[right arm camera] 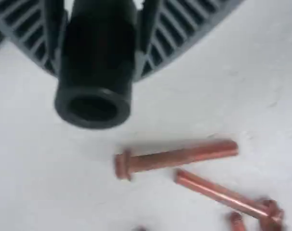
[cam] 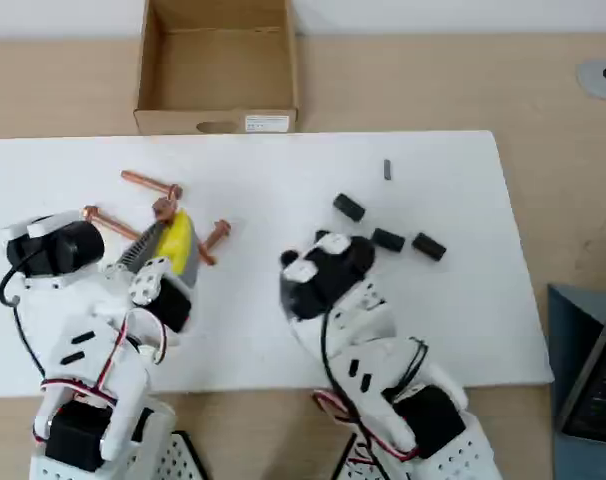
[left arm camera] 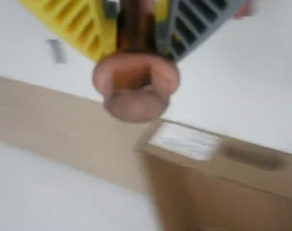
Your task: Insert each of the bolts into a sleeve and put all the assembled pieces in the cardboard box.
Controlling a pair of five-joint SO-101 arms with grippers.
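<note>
Currently a copper-coloured metal bolt is clamped at its shank by the left gripper; a black cylindrical sleeve by the right gripper; both are judged light, slick.

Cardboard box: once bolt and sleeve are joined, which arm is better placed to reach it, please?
Probably left: the left gripper, shut on a bolt, sits nearer the cardboard box, which its wrist view faces. The right gripper holds a sleeve farther off.
</note>
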